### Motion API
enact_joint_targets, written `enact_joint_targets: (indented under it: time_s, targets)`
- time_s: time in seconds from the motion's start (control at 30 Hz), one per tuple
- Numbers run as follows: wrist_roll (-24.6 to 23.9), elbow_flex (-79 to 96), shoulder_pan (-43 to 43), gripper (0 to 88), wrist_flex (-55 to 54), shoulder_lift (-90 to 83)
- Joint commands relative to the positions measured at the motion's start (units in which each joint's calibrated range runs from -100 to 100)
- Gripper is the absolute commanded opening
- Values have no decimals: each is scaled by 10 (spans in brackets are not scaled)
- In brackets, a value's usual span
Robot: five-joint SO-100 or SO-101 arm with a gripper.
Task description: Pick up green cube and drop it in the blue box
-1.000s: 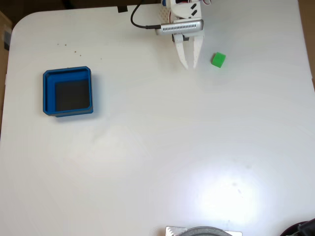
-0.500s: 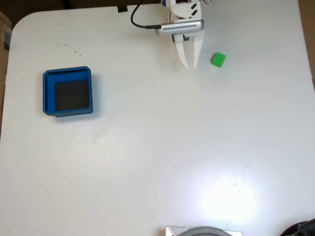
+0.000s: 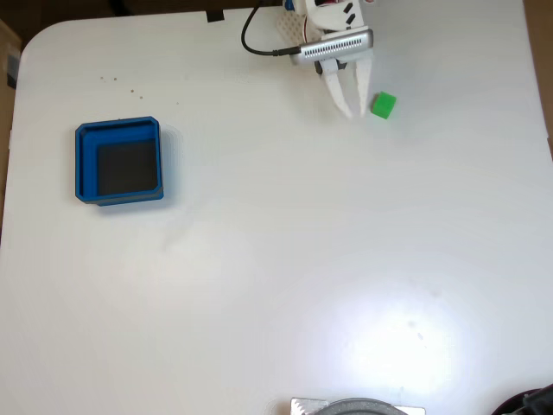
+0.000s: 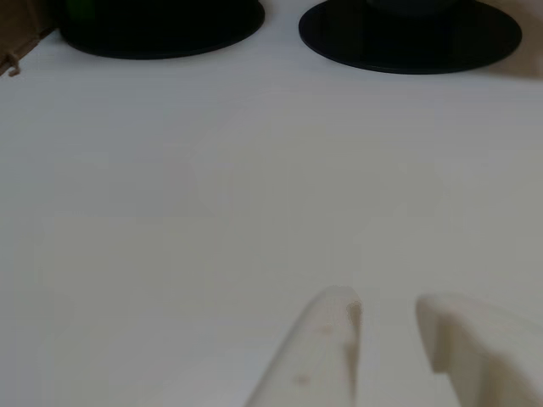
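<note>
In the fixed view the green cube (image 3: 384, 105) lies on the white table near the far right. My white gripper (image 3: 354, 111) points down at the table just left of the cube, apart from it, its fingers a little open and holding nothing. The blue box (image 3: 84, 164), with its dark floor, sits far to the left and holds nothing. In the other view my gripper (image 4: 386, 307) enters from the bottom edge, with a gap between its two white fingertips (image 4: 335, 309) over bare table.
A black cable (image 3: 259, 43) loops off the silver camera on my gripper at the table's far edge. A grey round object (image 3: 354, 406) and a dark thing (image 3: 531, 402) sit at the near edge. Two black discs (image 4: 161, 25) (image 4: 411, 34) lie ahead in the other view.
The gripper has swung to the right, toward the green cube, and its tips now stand close beside it. Cube and box have not moved.
</note>
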Motion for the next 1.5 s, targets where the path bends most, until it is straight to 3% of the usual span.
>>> enact_joint_targets:
  time_s: [0.0, 0.67, 1.47]
  targets:
    - [-1, 5, -19, 20, -6, -5]
    - [-2, -27, -72, 20, -6, -1]
    - [-2, -296, -69, 20, -6, 205]
